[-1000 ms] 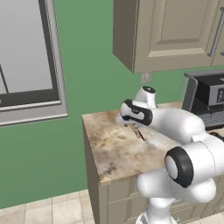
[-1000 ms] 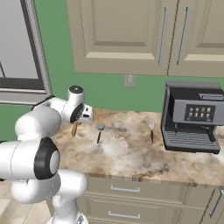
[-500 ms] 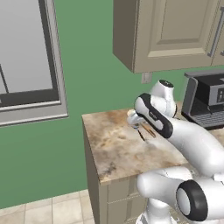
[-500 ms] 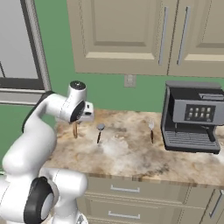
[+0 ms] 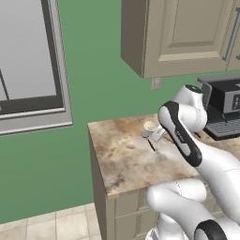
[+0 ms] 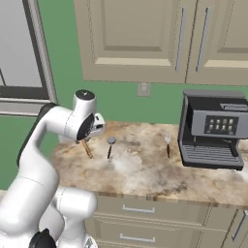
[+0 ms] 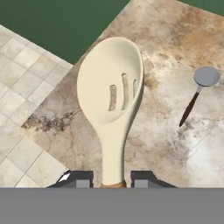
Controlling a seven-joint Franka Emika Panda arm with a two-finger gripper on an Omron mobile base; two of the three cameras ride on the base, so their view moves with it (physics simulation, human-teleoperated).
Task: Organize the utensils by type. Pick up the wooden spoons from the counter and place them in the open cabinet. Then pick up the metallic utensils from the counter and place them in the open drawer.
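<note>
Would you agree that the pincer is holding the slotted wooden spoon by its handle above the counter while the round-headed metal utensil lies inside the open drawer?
Not quite. The pincer does hold the slotted wooden spoon by its handle above the counter, but the round-headed metal utensil lies on the counter, not inside a drawer. The hand view shows it flat on the marbled stone, and the right base view shows it there too.

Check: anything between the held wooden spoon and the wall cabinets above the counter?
Nothing visible. The gripper is shut on the slotted wooden spoon, above the counter near its left end. The space up to the wall cabinets looks free, but every cabinet door in view is closed, so no open cabinet is in sight.
</note>
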